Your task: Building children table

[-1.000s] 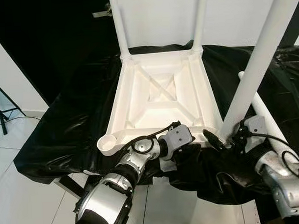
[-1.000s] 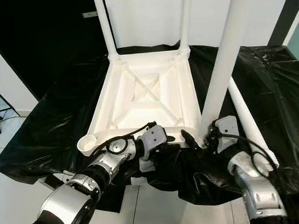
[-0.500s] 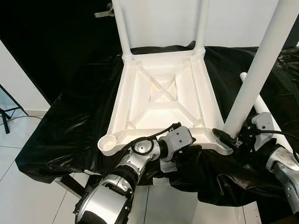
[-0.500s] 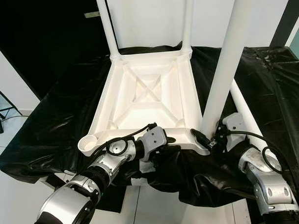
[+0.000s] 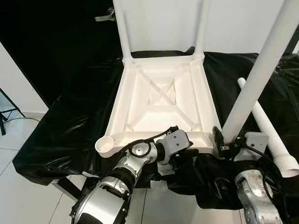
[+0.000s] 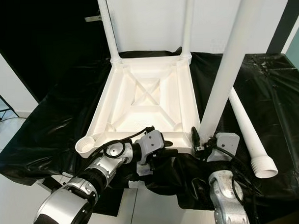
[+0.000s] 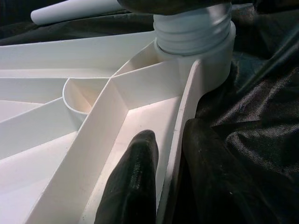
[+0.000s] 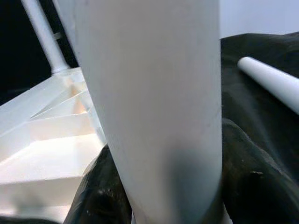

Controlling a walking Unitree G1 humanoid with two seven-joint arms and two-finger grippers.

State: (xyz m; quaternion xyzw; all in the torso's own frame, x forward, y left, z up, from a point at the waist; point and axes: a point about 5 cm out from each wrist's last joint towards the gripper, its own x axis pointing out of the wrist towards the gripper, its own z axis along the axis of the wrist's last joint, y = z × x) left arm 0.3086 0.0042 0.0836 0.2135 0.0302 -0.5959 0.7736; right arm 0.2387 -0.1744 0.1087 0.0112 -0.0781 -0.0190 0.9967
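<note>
The white table top (image 5: pixel 161 99) lies upside down on a black sheet. Two white legs (image 5: pixel 122 24) (image 5: pixel 201 21) stand in its far corners. A third leg (image 5: pixel 256 74) stands tilted in the near right corner socket (image 7: pixel 194 37). My right gripper (image 5: pixel 225 142) is shut on that leg's base, with a black finger (image 8: pixel 247 186) on each side of the leg (image 8: pixel 154 102). My left gripper (image 5: pixel 183 154) is shut on the near rim (image 7: pixel 180 140), one finger (image 7: pixel 133 182) inside and the other outside. The near left socket (image 5: pixel 105 144) holds nothing.
A loose white leg (image 5: pixel 265 125) with a threaded end lies on the black sheet (image 5: pixel 66 124) to the right. The sheet's near edge hangs over tiled floor (image 5: pixel 15 195). A white wall (image 5: pixel 161 18) stands behind, and a black stand foot (image 5: pixel 0 119) is at the far left.
My right arm has swung from the right side toward the near edge, still holding the leg's base. The loose leg behind it is now uncovered. The left gripper has stayed on the rim.
</note>
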